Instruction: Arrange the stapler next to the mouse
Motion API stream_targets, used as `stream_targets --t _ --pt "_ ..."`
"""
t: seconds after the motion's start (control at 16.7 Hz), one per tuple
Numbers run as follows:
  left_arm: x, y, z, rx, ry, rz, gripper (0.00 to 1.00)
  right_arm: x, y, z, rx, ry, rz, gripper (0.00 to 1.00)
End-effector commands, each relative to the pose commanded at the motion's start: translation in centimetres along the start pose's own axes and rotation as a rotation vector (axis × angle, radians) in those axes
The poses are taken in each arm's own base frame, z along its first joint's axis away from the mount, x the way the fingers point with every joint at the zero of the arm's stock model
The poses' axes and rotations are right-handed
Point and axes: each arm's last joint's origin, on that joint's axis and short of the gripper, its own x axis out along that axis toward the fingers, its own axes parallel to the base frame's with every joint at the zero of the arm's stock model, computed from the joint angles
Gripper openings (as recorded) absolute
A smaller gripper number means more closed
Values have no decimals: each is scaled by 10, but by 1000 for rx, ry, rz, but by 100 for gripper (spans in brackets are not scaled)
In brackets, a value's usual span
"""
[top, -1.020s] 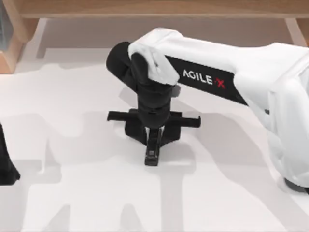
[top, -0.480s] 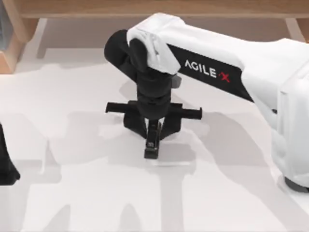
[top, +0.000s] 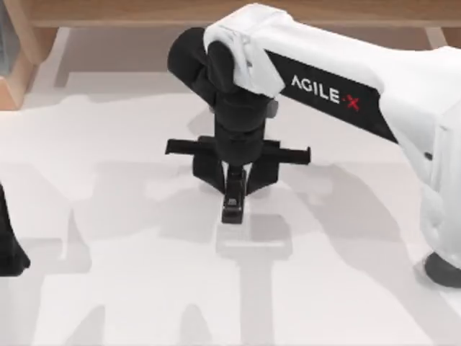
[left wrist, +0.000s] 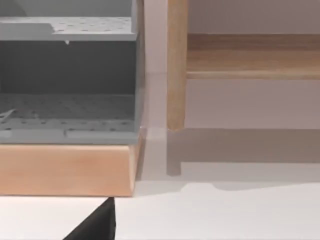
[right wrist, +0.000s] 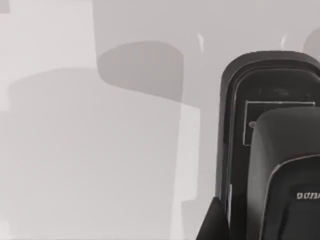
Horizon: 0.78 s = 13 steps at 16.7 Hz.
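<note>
- White tabletop (top: 130, 288), patterned with soft grey shadows; a wooden frame (top: 216, 11) runs along the far edge, and a grey perforated shelf unit (left wrist: 67, 80) on a wooden base stands at the far left corner, seen in the left wrist view.
- Right arm (top: 346, 94): white AgileX shell, reaching from the table's right side to the middle, wrist pointing straight down.
- Right gripper (top: 233, 189): black, hanging over the table's centre, fingers pressed in on the stapler's flanks from left and right.
- Stapler (top: 233, 205): narrow black bar, pinched near its far end; its near end juts out below the fingers toward the table's front edge. It appears to hang clear of the tabletop, with a faint shadow just in front of it.
- Stapler, axis: long axis runs far-to-near across the table, at right angles to the gripper's crossbar; which end is the head I cannot tell. The right wrist view shows its dark rounded end (right wrist: 270, 150) close against the camera.
- Left arm (top: 9, 241): parked at the table's left edge, a dark shape well apart from the work; state of its fingers cannot be told.
- Mouse: dark rounded shape at the table's right edge, toward the front, partly in view. Judgement: the carrying step is under way, and placing will need the bar's long side brought alongside the mouse.
</note>
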Motion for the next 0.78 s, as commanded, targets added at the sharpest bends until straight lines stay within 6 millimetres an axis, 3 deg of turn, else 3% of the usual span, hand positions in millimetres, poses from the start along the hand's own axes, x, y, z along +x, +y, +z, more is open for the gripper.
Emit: stream_targets --t 0.3,0.54,0.78 --pt "0 0 0 0 0 0 100 -12 -65 41 -26 -25 18 0" --pt "0 0 0 0 0 0 100 -13 -141 69 -47 -30 14 0" --pt "0 0 0 0 0 0 100 -12 -217 79 -69 -32 12 0"
